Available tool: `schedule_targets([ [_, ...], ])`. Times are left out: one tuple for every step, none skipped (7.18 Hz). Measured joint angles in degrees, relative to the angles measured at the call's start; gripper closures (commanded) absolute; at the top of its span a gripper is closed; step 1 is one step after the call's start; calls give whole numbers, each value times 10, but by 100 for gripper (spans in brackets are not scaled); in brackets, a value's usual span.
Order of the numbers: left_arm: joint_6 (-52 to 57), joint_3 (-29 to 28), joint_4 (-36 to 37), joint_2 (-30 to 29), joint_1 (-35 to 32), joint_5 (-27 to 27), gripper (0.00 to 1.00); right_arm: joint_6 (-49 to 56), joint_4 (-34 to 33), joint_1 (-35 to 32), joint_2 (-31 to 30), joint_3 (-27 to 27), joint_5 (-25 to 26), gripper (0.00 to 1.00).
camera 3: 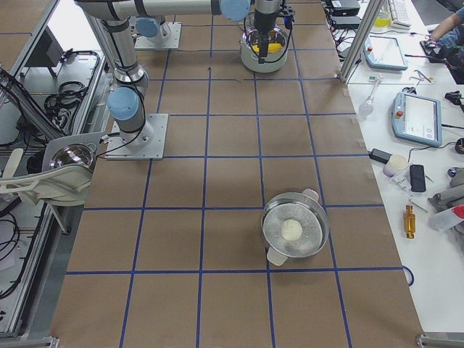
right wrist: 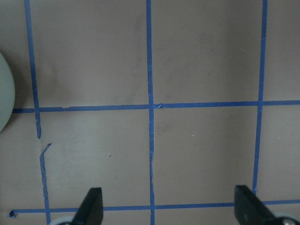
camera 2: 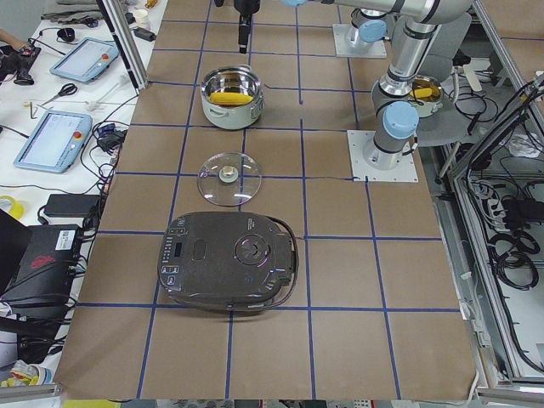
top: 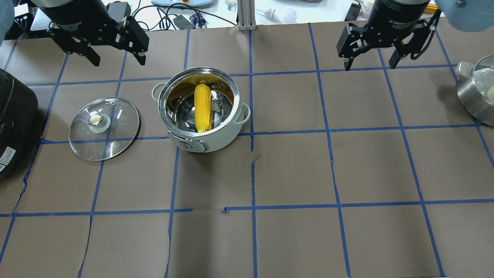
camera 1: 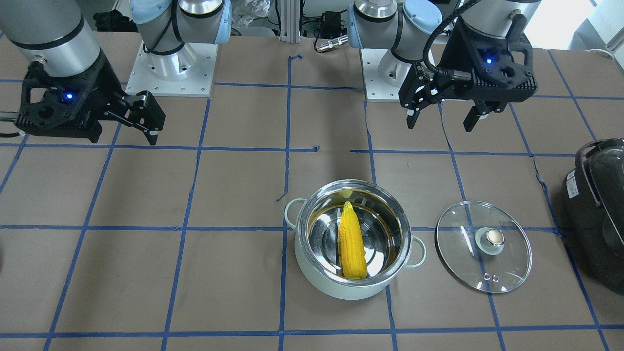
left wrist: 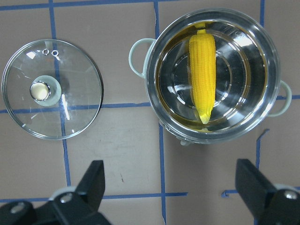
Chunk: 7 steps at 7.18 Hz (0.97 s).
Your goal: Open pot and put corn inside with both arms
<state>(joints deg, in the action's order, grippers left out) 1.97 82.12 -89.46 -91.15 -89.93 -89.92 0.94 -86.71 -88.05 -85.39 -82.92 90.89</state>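
Observation:
The pale mint pot (camera 1: 341, 287) stands open on the table, and the yellow corn (camera 1: 352, 241) lies inside it on the steel bottom. Both also show in the overhead view: the pot (top: 220, 137) and the corn (top: 202, 108). The glass lid (camera 1: 482, 246) with its beige knob lies flat on the table beside the pot, on the robot's left (top: 104, 127). My left gripper (top: 117, 61) is open and empty, raised beyond the lid and pot. My right gripper (top: 369, 65) is open and empty, raised far to the pot's right. The left wrist view shows the corn (left wrist: 202, 75) and the lid (left wrist: 51, 89).
A black glossy appliance (top: 15, 119) sits at the table's left end, close to the lid. A second steel pot (top: 476, 96) with a white thing in it stands at the right end. Blue tape lines grid the brown table cover.

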Motion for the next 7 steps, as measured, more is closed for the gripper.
schedule_targets([
  [1,7,14,6,1,-2,0,3,6,5,-5,-5,-1,0],
  [2,11,22,11,2,-3,0,5,9,6,-12,-9,-4,0],
  [3,15,24,14,2,-5,0,6,11,6,-20,-12,-6,0],
  [3,18,24,16,2,-5,0,6,14,6,-28,-15,-6,0],
  [2,19,23,18,2,-5,0,7,19,6,-36,-21,-7,0],
  [0,20,23,18,2,-5,0,8,22,5,-42,-27,-8,0],
  [0,22,22,19,2,-6,0,8,23,5,-45,-29,-8,0],
])
